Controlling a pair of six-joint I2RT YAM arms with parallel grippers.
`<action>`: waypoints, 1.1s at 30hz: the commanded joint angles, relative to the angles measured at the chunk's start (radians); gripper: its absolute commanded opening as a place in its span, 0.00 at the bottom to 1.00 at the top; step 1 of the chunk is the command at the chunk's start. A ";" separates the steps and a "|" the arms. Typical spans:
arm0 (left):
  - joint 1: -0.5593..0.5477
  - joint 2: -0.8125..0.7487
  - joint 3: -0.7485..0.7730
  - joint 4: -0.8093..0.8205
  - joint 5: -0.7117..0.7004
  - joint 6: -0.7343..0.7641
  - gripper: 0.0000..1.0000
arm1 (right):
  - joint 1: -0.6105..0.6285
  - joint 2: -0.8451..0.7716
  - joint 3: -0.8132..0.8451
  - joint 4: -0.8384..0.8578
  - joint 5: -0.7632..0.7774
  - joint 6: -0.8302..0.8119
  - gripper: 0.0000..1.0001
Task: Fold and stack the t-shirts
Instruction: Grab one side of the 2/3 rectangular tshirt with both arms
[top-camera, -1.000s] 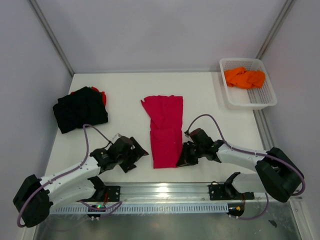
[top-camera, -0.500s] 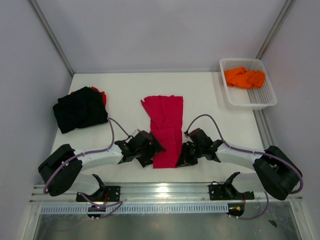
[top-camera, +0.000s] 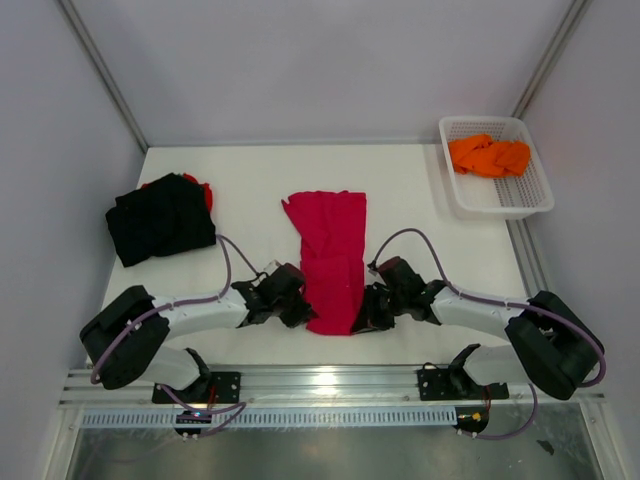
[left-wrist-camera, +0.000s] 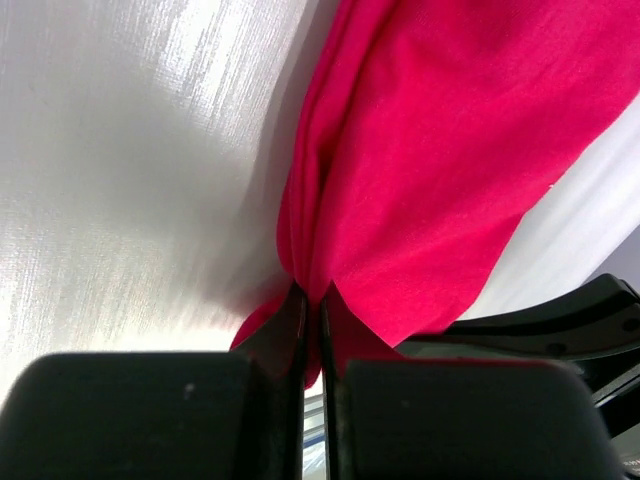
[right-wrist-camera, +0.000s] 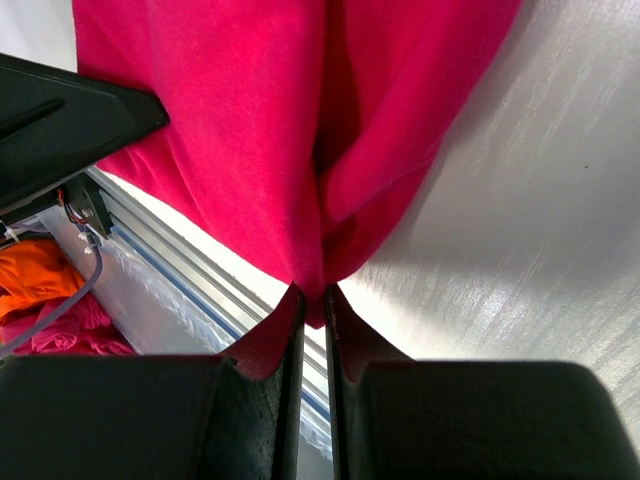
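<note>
- My left end effector (left-wrist-camera: 312, 295) is clamping the near left corner of the crimson t-shirt (top-camera: 332, 262), fingers pressed together on bunched cloth.
- My right end effector (right-wrist-camera: 313, 292) is pinching the near right corner the same way.
- From above, my wrists are hiding both pinched corners.
- The crimson t-shirt is lying as a long folded strip mid-surface (top-camera: 250, 190), between my arms.
- The black t-shirt (top-camera: 160, 218) is sitting far left, covering a red t-shirt (top-camera: 205, 190); only an edge is peeking out.
- The orange t-shirt (top-camera: 488, 155) is lying crumpled in the basket (top-camera: 530, 200), far right; I cannot tell whether it is one garment.
- I am counting at least one of each colour and one basket.
</note>
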 joint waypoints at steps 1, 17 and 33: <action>-0.004 -0.010 0.008 -0.043 -0.046 0.015 0.00 | 0.003 0.014 -0.009 0.044 0.008 0.000 0.06; -0.004 0.051 0.131 -0.136 -0.089 0.085 0.00 | -0.008 0.063 0.102 0.000 0.014 -0.072 0.06; 0.068 0.241 0.441 -0.210 -0.040 0.263 0.00 | -0.267 0.132 0.445 -0.216 -0.009 -0.287 0.05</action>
